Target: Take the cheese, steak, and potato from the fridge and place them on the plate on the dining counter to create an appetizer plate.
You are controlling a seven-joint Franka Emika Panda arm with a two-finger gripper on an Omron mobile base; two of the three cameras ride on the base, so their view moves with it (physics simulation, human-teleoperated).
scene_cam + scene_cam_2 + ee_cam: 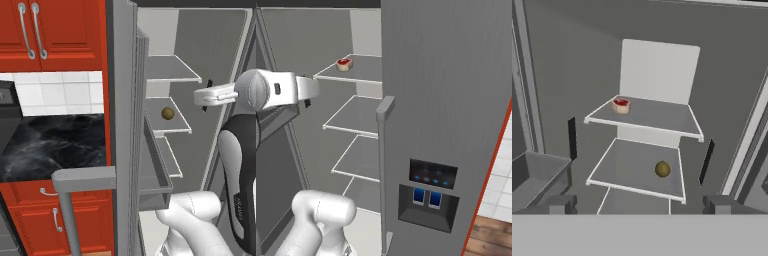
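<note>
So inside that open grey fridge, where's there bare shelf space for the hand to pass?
The upper white-edged grey shelf is bare right of the small red steak. The shelf below is bare left of the round olive-brown potato. Nowhere looks crowded.

The arm [235,165] is glossy white with rounded, bulbous segments and dark grey to black joint bands, and its white tool [637,202] ends in two small dark grey blocky fingertips [559,204].

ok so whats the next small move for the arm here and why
Probably push the open pincer forward and slightly up toward the steak. It lies alone on the fridge's upper shelf, nearer than the potato on the shelf below, and the pincer holds nothing.
</note>
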